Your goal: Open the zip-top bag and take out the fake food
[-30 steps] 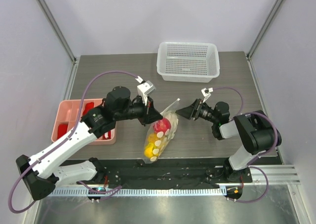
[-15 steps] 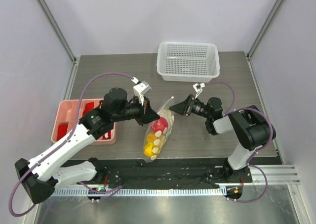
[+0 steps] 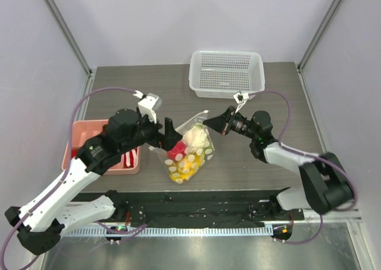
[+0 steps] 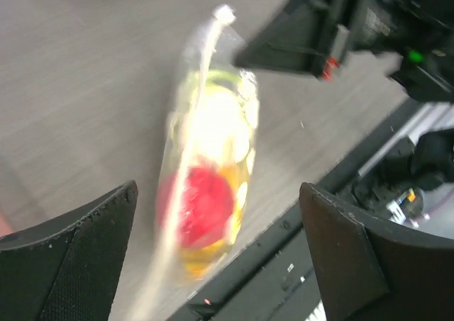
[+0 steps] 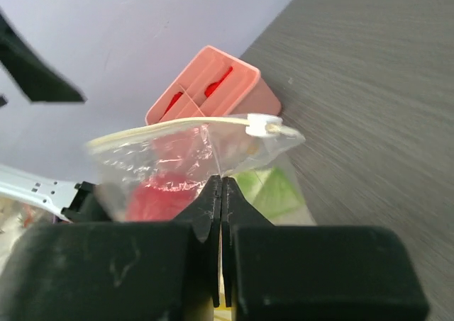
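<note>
Right wrist: zip-top bag (image 5: 170,154) in tool (image 5: 220,185)

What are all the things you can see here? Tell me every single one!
table: one, grey-brown wood grain, under everything
basket: one, white with holes, far side of the table, right of middle
tray: one, pink, left side of the table
red pieces: red, in the tray's compartments; count unclear
bag: one, clear with pale dots, middle of the table
toy food: several pieces, red, white and yellow, inside the bag
left gripper: one, black, open, just left of the bag
right gripper: one, black, shut on the bag's top edge
</note>
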